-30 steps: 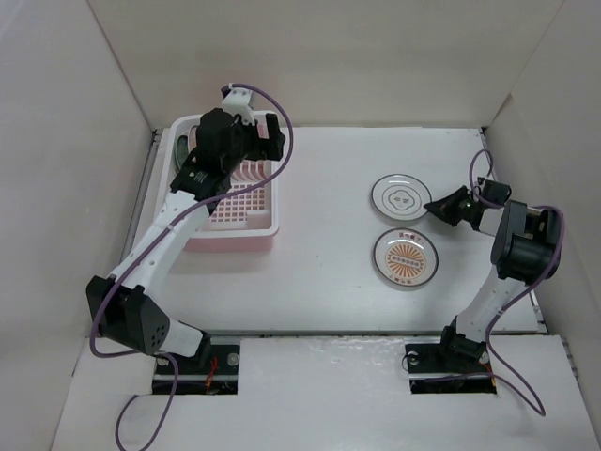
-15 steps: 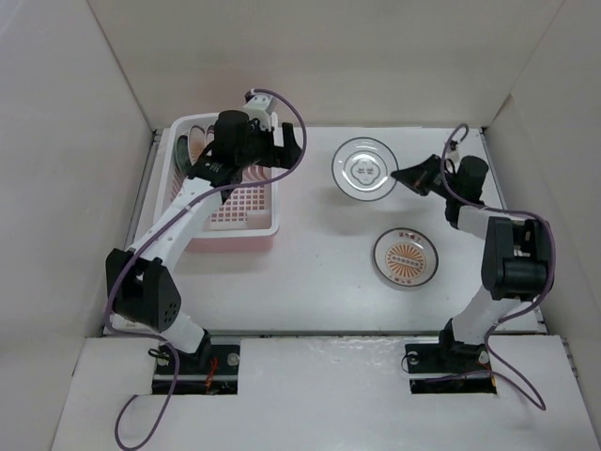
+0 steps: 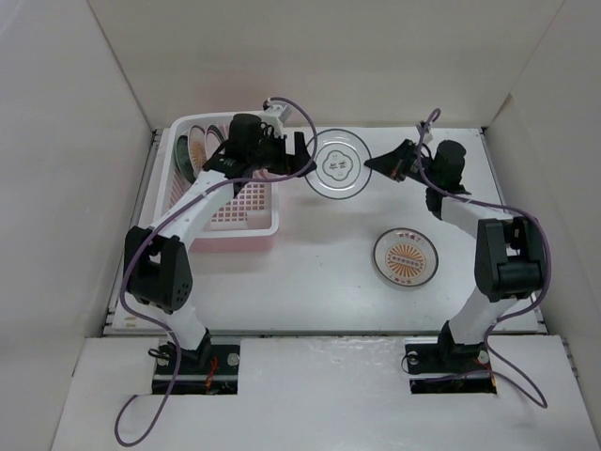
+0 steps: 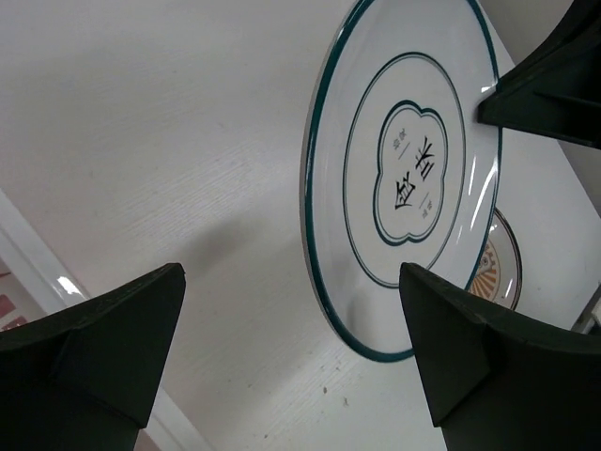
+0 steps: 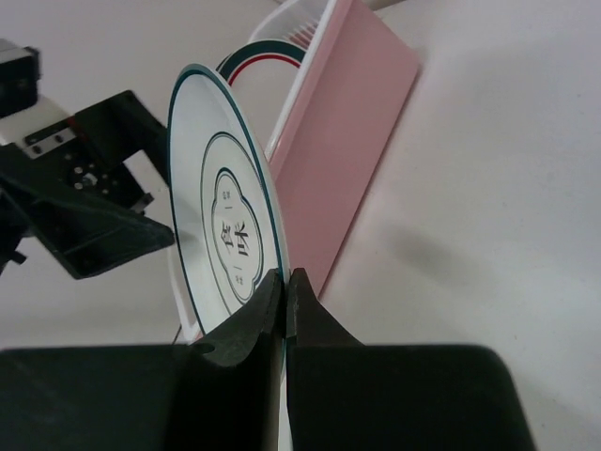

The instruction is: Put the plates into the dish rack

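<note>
Right claw (image 3: 374, 163) is pinched down hard on the rim of the green-rimmed plate (image 3: 340, 164). On the right wrist view I see both fingers closed flat against the edge (image 5: 282, 282), with no gap showing. The plate hangs clear of the worktop (image 3: 319, 272), just right of the dish rack (image 3: 254, 226), its white face and dark centre mark plain on the top view.

Left claw (image 3: 299, 150) is wide open and holding nothing. On its own camera the two dark fingers frame the view (image 4: 291, 282), and the plate (image 4: 404, 178) sits ahead of the gap with its near rim about level with the fingertips. I can't tell whether either finger touches it. From above, that claw is right at the plate's left edge, reaching out past the rack's right wall.

The right wrist view shows the rack's pink side wall (image 5: 347, 150) just behind the held plate (image 5: 221, 235).

Racked plates (image 3: 192, 147) stand on edge at the rack's far left end. One orange sunburst plate (image 3: 405, 256) lies flat on the worktop, well apart from the rack, nearer the right arm.
</note>
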`<control>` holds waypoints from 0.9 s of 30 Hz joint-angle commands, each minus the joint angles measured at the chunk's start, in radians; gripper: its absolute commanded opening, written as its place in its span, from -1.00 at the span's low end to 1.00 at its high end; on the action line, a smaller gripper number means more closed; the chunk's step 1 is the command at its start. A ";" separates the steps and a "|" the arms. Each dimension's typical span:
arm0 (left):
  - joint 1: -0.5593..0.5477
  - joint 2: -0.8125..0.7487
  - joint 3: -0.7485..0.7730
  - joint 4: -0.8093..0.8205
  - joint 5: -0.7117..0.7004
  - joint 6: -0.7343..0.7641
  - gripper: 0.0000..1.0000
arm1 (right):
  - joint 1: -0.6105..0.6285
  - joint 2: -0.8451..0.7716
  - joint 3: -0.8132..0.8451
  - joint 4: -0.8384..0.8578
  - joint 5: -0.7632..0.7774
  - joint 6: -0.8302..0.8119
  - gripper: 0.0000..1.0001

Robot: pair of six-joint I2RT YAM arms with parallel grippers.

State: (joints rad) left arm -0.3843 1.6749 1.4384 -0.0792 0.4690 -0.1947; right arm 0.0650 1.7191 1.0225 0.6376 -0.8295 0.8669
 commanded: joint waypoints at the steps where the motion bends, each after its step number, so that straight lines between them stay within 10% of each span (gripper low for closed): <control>1: 0.004 0.017 0.054 0.033 0.088 -0.023 0.91 | 0.022 -0.016 0.068 0.096 -0.042 -0.011 -1.00; 7: 0.004 0.026 0.054 0.064 0.120 -0.041 0.27 | 0.042 -0.016 0.079 0.105 -0.075 -0.011 -1.00; 12: 0.004 0.005 0.019 0.114 0.085 -0.063 -0.96 | 0.073 -0.007 0.079 0.114 -0.094 -0.011 -1.00; 17: 0.004 -0.056 -0.021 0.162 0.059 -0.075 -1.00 | 0.094 0.011 0.088 0.125 -0.103 -0.011 -0.95; 22: -0.005 -0.135 -0.036 0.154 -0.084 -0.051 -1.00 | 0.094 0.020 0.088 0.125 -0.103 -0.002 0.84; 27: -0.005 -0.230 -0.024 0.065 -0.514 0.030 -1.00 | 0.062 0.020 0.068 0.093 -0.094 -0.012 0.91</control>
State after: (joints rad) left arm -0.3973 1.5631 1.3987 -0.0467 0.2432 -0.2276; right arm 0.1497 1.7428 1.0676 0.6926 -0.9028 0.8597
